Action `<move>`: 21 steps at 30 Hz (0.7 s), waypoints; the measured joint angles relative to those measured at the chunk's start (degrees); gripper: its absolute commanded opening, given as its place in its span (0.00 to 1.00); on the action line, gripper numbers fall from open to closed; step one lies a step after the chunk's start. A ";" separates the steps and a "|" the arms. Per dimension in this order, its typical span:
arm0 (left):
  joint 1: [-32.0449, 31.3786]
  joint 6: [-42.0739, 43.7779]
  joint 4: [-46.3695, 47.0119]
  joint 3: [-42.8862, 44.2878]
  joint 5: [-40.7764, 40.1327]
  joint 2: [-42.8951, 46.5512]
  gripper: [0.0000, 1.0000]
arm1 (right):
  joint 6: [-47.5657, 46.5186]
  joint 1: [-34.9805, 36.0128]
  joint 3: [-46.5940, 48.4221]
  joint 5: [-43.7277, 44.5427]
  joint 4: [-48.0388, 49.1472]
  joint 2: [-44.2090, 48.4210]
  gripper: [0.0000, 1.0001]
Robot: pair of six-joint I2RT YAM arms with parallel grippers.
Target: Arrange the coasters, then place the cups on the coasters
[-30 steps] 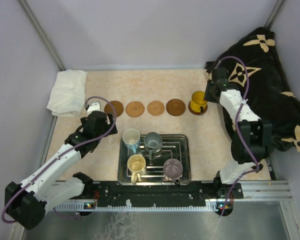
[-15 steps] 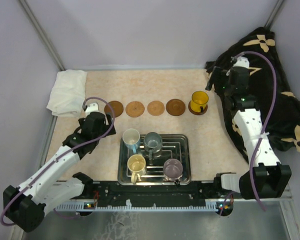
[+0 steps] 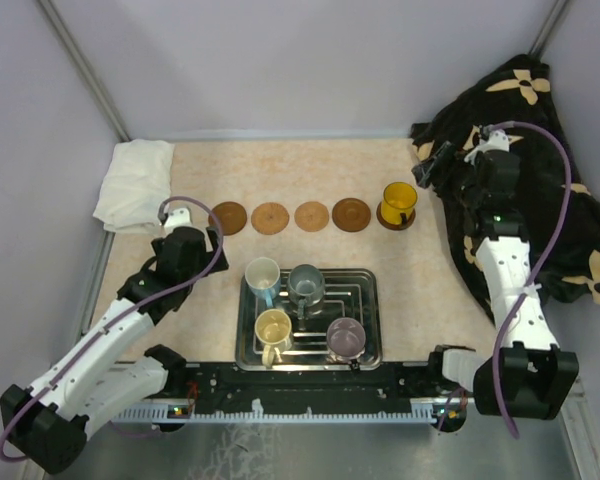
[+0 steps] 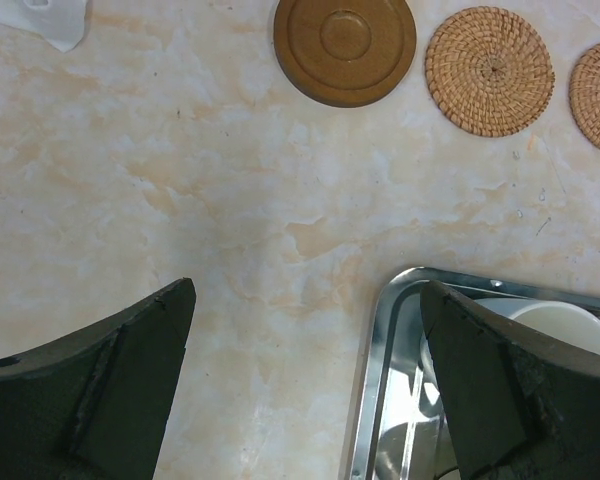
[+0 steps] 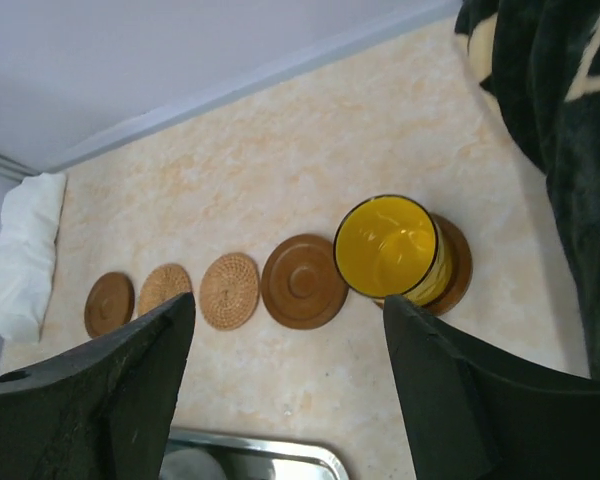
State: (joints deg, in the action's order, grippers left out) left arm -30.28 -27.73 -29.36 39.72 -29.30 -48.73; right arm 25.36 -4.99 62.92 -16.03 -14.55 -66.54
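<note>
Fifth coaster (image 5: pixel 457 262) mostly under yellow mug (image 5: pixel 389 246)

You see 2 wicker coasters (image 4: pixel 489 70), rough and woven, and a wood coaster (image 4: pixel 345 42), smooth with turned rings. The tray (image 4: pixel 378 345) is mirror-bright metal, the mug (image 5: pixel 388 247) glossy-glazed, the tabletop (image 4: pixel 180 200) matt and marbled, the blanket (image 5: pixel 560 120) plush cloth.
</note>
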 measured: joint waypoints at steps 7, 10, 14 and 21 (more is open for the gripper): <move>0.00 -0.66 -0.17 0.00 1.05 0.28 1.00 | -2.89 10.95 -2.97 7.48 -9.55 8.57 0.70; 0.00 -0.79 -0.17 -0.07 1.90 0.28 1.00 | -3.28 18.18 -5.51 12.04 -13.75 14.60 0.69; 0.00 -0.79 -0.20 -0.13 2.80 0.31 1.00 | -1.55 22.23 -11.61 15.50 -20.02 22.38 0.64; 0.00 -0.74 -0.22 -0.13 3.69 0.33 1.00 | 4.70 36.83 -19.21 21.40 -31.80 28.48 0.65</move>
State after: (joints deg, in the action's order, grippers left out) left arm -30.28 -28.47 -29.58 39.59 -25.61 -48.40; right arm 30.06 31.83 43.70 5.37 -46.35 -38.06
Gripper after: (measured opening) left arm 0.998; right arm 0.642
